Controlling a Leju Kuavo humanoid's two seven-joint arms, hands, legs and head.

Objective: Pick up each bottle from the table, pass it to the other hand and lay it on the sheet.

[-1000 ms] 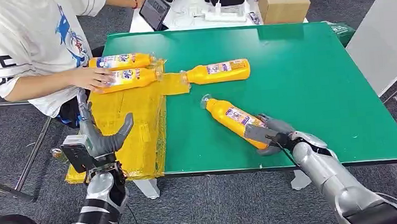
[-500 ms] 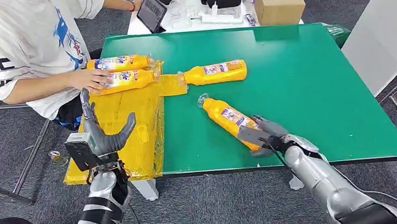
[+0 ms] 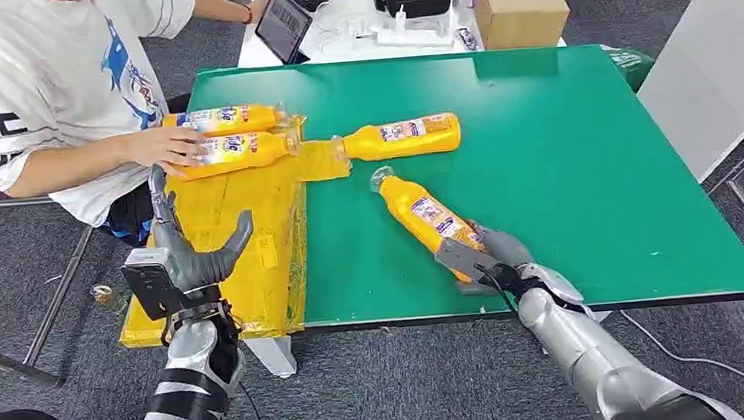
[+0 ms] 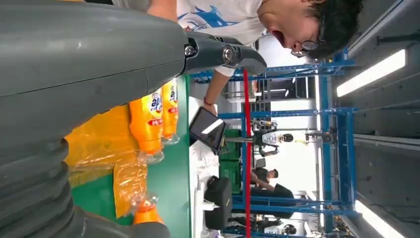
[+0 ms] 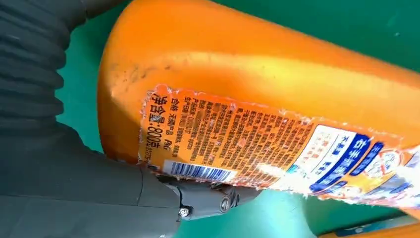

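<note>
Here, head view: the right hand (image 3: 482, 257) gripped the base of a bottle (image 3: 421, 216) lying on the green table (image 3: 586, 173), its cap pointing away from the hand.
Left hand (image 3: 186, 255): held up over the yellow sheet (image 3: 251, 250), fingers spread, holding nothing.
Beyond the left hand: a person's hand (image 3: 167, 146) rested on two bottles (image 3: 227, 136) on the sheet; a fourth bottle (image 3: 402, 136) lay just past the sheet's edge.
Left wrist view: thumb (image 4: 223, 52) apart from the palm, two bottles (image 4: 157, 116) ahead.
Right wrist view: bottle (image 5: 257, 114) against the palm, thumb (image 5: 208, 196) under its label.
</note>
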